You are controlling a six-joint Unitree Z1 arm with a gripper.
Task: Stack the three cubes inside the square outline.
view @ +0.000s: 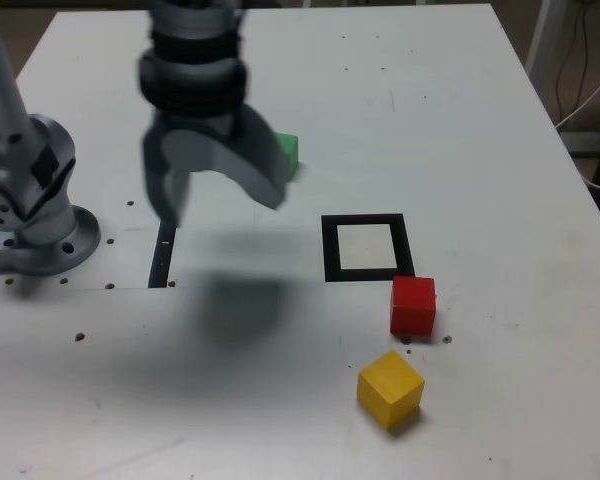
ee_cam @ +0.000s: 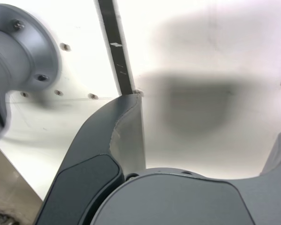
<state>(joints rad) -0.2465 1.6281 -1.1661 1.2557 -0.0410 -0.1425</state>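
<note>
My gripper (view: 220, 200) hangs open and empty above the table, left of centre in the exterior view. Behind one of its fingers (view: 260, 165) a green cube (view: 289, 152) is partly hidden. The square outline (view: 367, 247), black with a white centre, lies to the gripper's right and holds nothing. A red cube (view: 413, 304) sits just below the outline's lower right corner. The yellow cube (view: 390, 388) rests nearer the front, turned at an angle. The wrist view shows my spread fingers (ee_cam: 107, 150) over the table; no cube appears there.
The arm's grey base (view: 35, 215) stands at the exterior view's left. A thin black strip (view: 163, 255) lies beside it, also seen as a strip (ee_cam: 114, 47) in the wrist view. Small screw holes dot the white table (view: 480, 150).
</note>
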